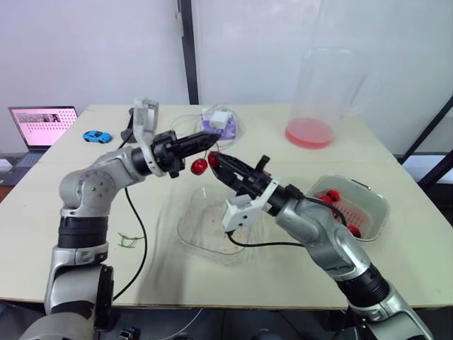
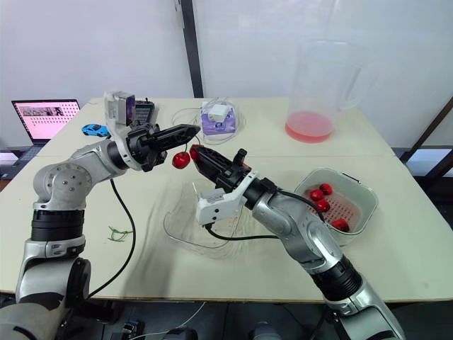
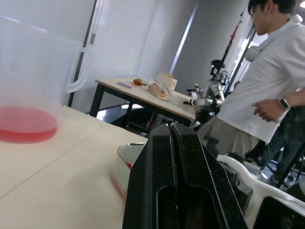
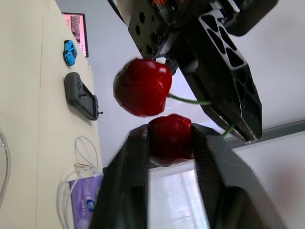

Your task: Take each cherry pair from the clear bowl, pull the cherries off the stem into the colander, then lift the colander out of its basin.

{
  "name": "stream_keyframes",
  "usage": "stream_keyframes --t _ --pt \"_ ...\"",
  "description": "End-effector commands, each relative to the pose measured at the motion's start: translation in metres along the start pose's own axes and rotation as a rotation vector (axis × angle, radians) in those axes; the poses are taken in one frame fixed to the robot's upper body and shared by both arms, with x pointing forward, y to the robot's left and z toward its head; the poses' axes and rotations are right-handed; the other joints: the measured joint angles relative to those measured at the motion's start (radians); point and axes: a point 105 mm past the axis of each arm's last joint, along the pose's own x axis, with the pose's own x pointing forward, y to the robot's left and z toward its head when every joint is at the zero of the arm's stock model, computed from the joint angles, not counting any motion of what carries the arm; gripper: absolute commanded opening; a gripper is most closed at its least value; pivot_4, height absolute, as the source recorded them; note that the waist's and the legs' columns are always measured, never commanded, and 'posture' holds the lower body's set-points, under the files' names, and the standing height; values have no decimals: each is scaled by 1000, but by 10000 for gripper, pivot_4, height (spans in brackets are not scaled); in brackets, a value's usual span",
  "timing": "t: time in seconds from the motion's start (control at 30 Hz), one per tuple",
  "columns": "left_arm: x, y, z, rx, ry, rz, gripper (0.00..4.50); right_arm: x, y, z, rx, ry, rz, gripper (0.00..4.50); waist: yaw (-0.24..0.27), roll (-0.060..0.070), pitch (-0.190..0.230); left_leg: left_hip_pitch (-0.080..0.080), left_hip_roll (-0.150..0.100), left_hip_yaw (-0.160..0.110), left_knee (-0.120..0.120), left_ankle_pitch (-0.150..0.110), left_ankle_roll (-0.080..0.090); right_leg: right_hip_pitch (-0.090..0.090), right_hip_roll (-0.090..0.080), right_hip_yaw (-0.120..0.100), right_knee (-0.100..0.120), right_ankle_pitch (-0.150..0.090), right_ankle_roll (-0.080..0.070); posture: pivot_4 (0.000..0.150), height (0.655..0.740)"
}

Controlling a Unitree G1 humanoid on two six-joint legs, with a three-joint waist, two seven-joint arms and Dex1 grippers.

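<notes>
My left gripper [image 1: 205,142] is shut on the green stem [image 4: 190,100] of a cherry pair, held in the air above the clear bowl [image 1: 191,228]. One red cherry [image 1: 199,166] hangs free from the stem. The other cherry [image 4: 170,138] is clamped between the fingers of my right gripper [image 1: 214,160], which is right next to the left fingertips. At the right, the pink colander [image 1: 369,212] sits in its basin with several red cherries [image 1: 331,195] inside. The left wrist view has my left fingers [image 3: 174,143] pressed together.
A tall clear pitcher [image 1: 322,92] with red liquid stands at the back right. A purple bag with a white charger [image 1: 218,122], a blue toy car [image 1: 97,136] and a laptop [image 1: 42,126] lie at the back left. A loose green stem [image 1: 127,241] lies near the front left. A person [image 3: 257,86] stands beyond the table.
</notes>
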Motion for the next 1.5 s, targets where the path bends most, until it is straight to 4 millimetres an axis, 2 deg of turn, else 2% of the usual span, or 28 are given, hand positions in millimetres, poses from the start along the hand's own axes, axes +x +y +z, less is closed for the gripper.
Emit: stream_keyframes --t 0.03,0.1,0.13,0.23,0.37,0.47,0.53,0.57,0.73,0.8,0.97,1.23,1.33,1.5 --pt "3 -2 5 24 -7 -21 0 -12 -13 -2 43 18 -3 33313 1 0 0 0 0 0 0 0 0 0 0 0 0 0 0 1500 7332" --pt "2 -1 5 28 -7 -18 0 -19 -16 -4 105 32 3 43837 1 0 0 0 0 0 0 0 0 0 0 0 0 0 0 1500 7332" --pt "2 0 5 32 -4 -13 0 -22 -19 -4 134 38 4 44527 1 0 0 0 0 0 0 0 0 0 0 0 0 0 0 1500 7332" --pt "2 0 4 60 28 -20 0 -35 -24 -5 225 53 23 44527 1 0 0 0 0 0 0 0 0 0 0 0 0 0 0 1500 7332" --pt "3 0 5 67 32 -36 0 -43 -41 -26 548 179 -59 44527 1 0 0 0 0 0 0 0 1 1 0 0 0 0 0 1500 7332" --pt "5 -3 2 85 58 -61 0 -36 -53 -33 1022 152 -84 44527 -2 0 0 1 0 -1 0 0 1 1 0 0 1 0 0 1500 7332" --pt "6 -4 -2 117 90 -68 0 -33 -61 -36 1214 139 -110 44527 -1 0 0 1 0 -1 0 0 0 0 1 0 3 0 0 1500 7332" --pt "6 -4 -3 125 92 -72 0 -32 -62 -36 1302 119 -99 44527 0 0 0 1 0 -1 0 0 0 0 0 0 4 0 -1 1500 7332" --pt "12 -13 -5 126 92 -121 0 -37 -53 -8 1607 -30 161 44527 2 0 0 1 0 -1 0 -1 2 0 -1 -1 5 -1 -1 1500 7332" --pt "14 -15 -4 114 82 -132 0 -38 -53 -4 1665 -49 196 44527 0 1 0 1 0 -1 0 -2 3 0 -1 -1 5 -1 -1 1500 7332" --pt "22 -27 -5 92 65 -180 0 -39 -40 -10 1617 27 209 44527 -1 1 0 1 0 -1 0 -2 4 0 0 -1 5 -1 -1 1500 7332" --pt "27 -36 -7 74 56 -214 0 -36 -31 0 1600 12 281 44527 -1 1 0 1 0 -1 0 -2 4 -1 0 -1 5 -1 -1 1500 7332" --pt "28 -36 -7 67 48 -214 0 -34 -32 2 1608 -6 280 35482 -1 1 0 1 0 -1 0 -2 4 -1 0 0 5 -1 -1 1500 7332" --pt "28 -35 -8 64 47 -212 0 -33 -35 5 1620 -27 281 11227 -1 0 0 1 0 -1 0 -2 4 -1 0 0 5 -1 -1 1500 7332"
